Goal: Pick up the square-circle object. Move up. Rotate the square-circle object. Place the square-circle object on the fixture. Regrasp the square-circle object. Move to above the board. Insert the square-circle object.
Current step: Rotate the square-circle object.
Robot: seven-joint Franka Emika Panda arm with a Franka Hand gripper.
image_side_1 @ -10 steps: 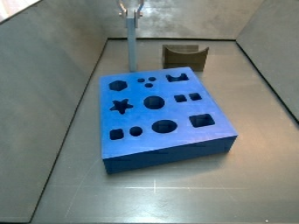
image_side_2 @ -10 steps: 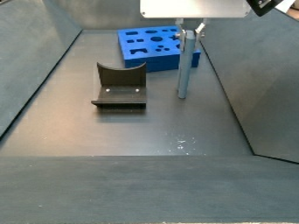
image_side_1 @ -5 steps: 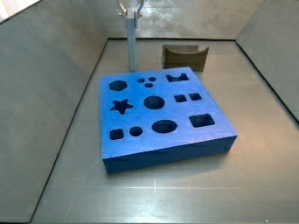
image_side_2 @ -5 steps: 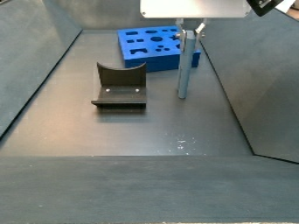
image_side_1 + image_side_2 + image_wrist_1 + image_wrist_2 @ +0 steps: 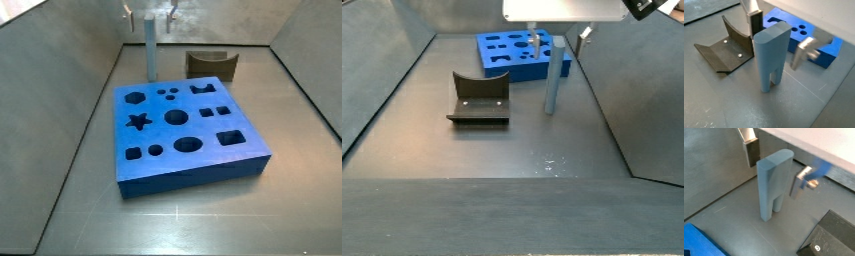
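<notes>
The square-circle object (image 5: 772,55) (image 5: 774,183) is a light grey-blue peg standing upright on the floor, slotted end down. In both side views the peg (image 5: 150,55) (image 5: 553,80) stands near the blue board (image 5: 187,125) (image 5: 509,55) and beside the dark fixture (image 5: 211,63) (image 5: 478,97). My gripper (image 5: 777,37) (image 5: 776,165) (image 5: 151,13) (image 5: 560,40) is open and straddles the peg's top. A gap shows between each silver finger (image 5: 753,22) (image 5: 801,180) and the peg.
Grey walls enclose the floor on the sides. The board (image 5: 827,55) (image 5: 701,240) lies close on one side of the peg and the fixture (image 5: 724,50) (image 5: 827,238) on another, with bare floor in front.
The fingers have spread apart and let go of the peg's top. The peg stays upright in the same spot.
</notes>
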